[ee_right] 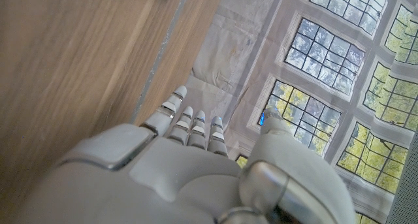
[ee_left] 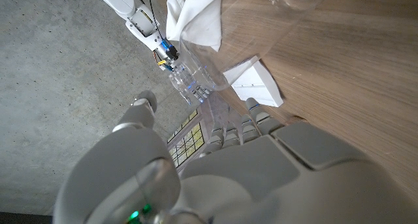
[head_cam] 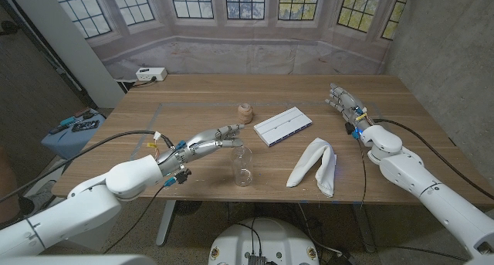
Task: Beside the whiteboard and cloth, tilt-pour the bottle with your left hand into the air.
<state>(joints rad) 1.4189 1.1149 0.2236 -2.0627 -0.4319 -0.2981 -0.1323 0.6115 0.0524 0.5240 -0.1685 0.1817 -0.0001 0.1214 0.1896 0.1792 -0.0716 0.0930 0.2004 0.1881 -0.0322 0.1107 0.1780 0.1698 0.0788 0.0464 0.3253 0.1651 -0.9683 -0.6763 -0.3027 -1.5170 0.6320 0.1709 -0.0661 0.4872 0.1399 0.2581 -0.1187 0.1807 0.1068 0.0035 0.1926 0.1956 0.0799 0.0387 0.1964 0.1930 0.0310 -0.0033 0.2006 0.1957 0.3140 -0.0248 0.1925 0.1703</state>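
A clear plastic bottle (head_cam: 242,166) stands upright near the table's front edge, and it shows close up as a see-through shape (ee_left: 210,51) in the left wrist view. My left hand (head_cam: 207,144) reaches toward its top from the left, fingers stretched out and apart, holding nothing; whether the fingertips touch the bottle I cannot tell. The small whiteboard (head_cam: 283,126) lies behind the bottle to its right. A white cloth (head_cam: 315,166) lies crumpled to the right of the bottle. My right hand (head_cam: 345,104) hovers at the far right with fingers extended, empty.
A small tan roll sits behind the bottle, left of the whiteboard. A white power strip (head_cam: 150,75) lies on the table's back left corner. A blue box of tools (head_cam: 73,130) stands off the left edge.
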